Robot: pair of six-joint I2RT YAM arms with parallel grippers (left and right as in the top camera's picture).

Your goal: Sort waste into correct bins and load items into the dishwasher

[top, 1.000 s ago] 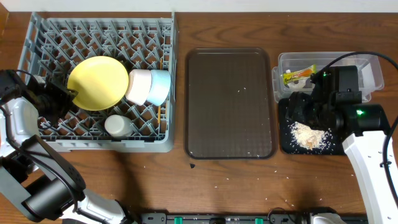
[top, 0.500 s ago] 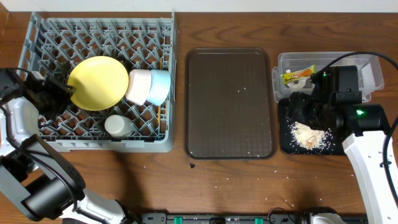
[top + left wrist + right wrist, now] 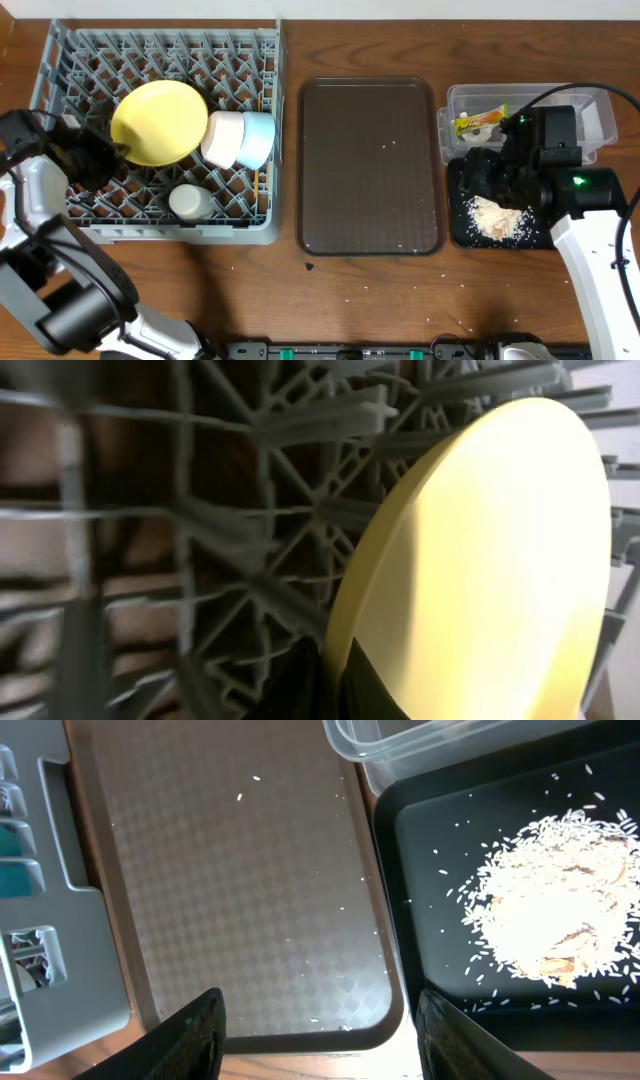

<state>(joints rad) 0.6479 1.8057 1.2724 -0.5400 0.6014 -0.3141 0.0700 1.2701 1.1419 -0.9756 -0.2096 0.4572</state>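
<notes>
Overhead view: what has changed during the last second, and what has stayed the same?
The left gripper closed on the rim of the yellow plate and shifted it slightly toward the far side of the grey rack. The right gripper, white bowl, blue bowl, cup, rice and wrapper stayed as they were.

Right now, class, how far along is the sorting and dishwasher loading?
Done: the wrapper lies in the clear box, rice in the black tray; the white bowl, blue bowl and cup sit in the rack. In hand: the left claw grips the yellow plate by its rim in the rack. Left: releasing it; stray grains dot the brown tray.
</notes>
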